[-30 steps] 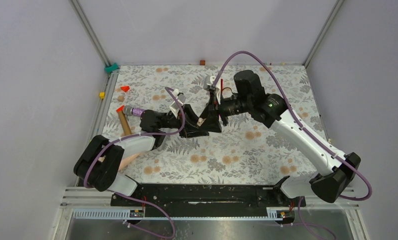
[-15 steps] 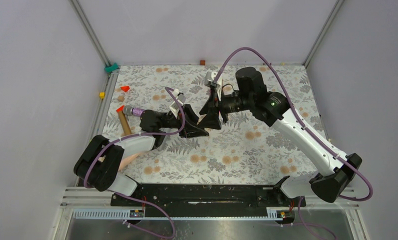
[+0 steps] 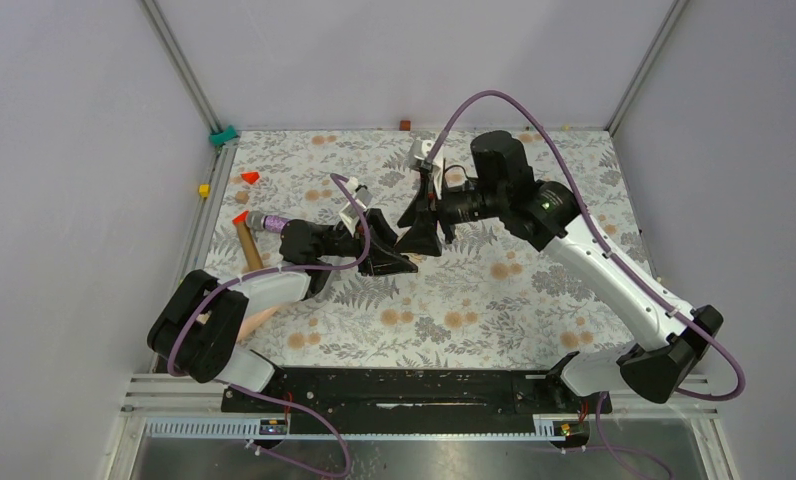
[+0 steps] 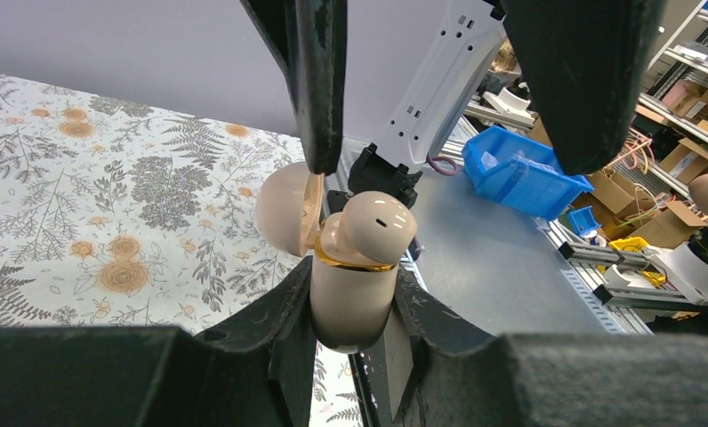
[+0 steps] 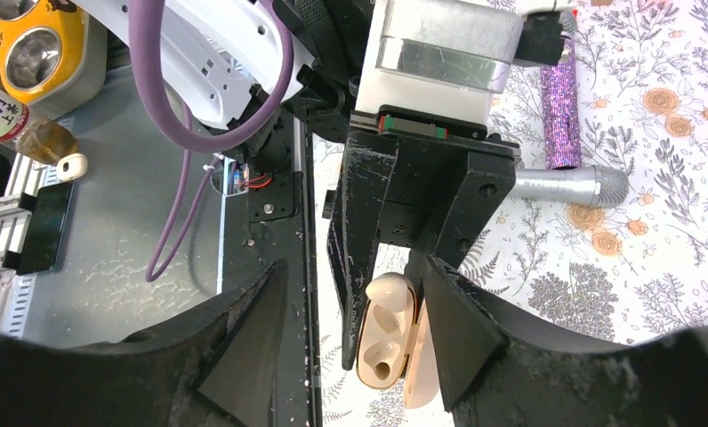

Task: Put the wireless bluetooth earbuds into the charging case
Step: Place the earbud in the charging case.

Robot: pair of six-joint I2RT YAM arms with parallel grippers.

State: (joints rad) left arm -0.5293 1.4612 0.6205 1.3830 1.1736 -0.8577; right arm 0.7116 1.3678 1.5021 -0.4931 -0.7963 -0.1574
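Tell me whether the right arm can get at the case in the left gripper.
Probably yes: the right gripper is open and faces the open case. Only the left gripper, clamped on its sides, crowds it.

Place: a robotics lab or workshop, with a walled test cell
Cell: plain grey walls and aluminium frame posts fence in a table under a floral cloth
Machines: two cabled robot arms bolted to a black base rail
Beyond the cell: blue parts bin, cardboard boxes, shelving, aluminium rails
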